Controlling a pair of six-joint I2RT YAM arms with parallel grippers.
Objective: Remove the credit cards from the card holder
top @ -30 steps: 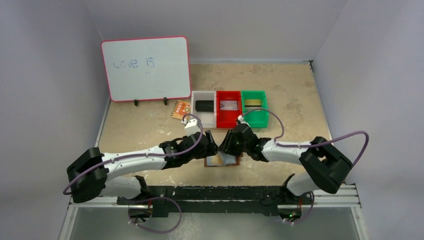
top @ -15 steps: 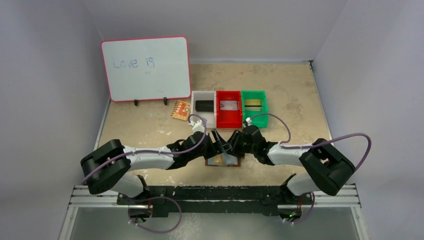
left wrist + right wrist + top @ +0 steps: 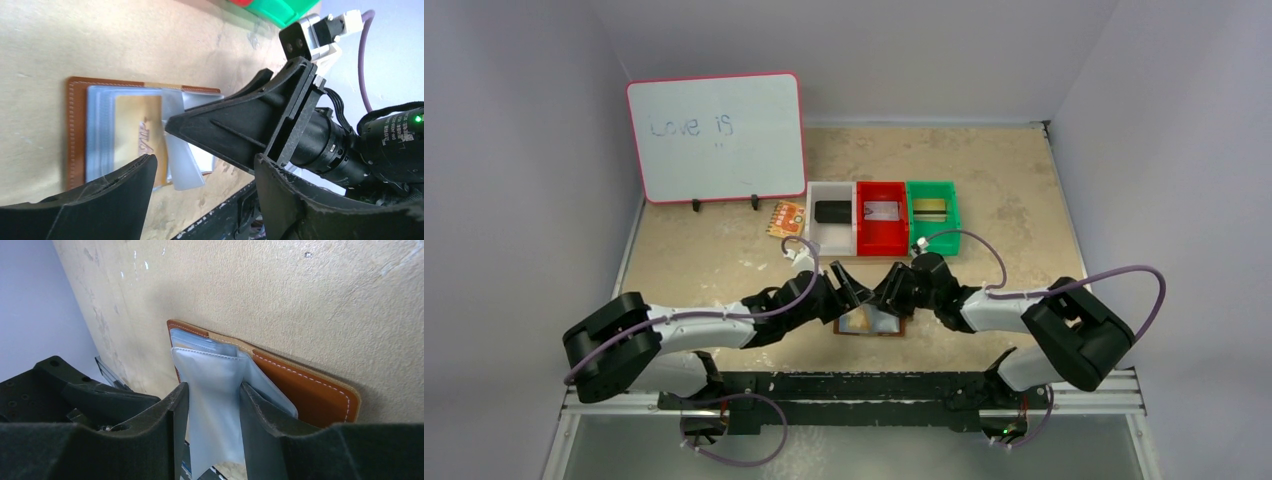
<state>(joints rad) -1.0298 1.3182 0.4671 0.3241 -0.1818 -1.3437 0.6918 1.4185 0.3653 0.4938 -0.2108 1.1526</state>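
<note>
The brown card holder (image 3: 871, 324) lies open on the table near the front edge. In the left wrist view its leather edge (image 3: 77, 130) frames pale blue-grey pockets, and a gold credit card (image 3: 137, 130) marked "VIP" sits in the left pocket. My right gripper (image 3: 214, 400) is shut on a pale pocket panel (image 3: 212, 375) and lifts it off the brown leather (image 3: 310, 390). In the top view it (image 3: 886, 300) is over the holder's right half. My left gripper (image 3: 202, 180) is open and empty just above the holder's left side; in the top view it (image 3: 846, 288) is close to the right gripper.
A white bin (image 3: 816, 225) holding a black object, a red bin (image 3: 882, 240) and a green bin (image 3: 934, 235), each with a card, stand behind the holder. An orange patterned notebook (image 3: 786, 218) lies left of them. A whiteboard (image 3: 716, 135) stands at the back left.
My left arm swung its elbow right, then back left, with its gripper staying over the holder. My right gripper shifted slightly right and still holds the panel.
</note>
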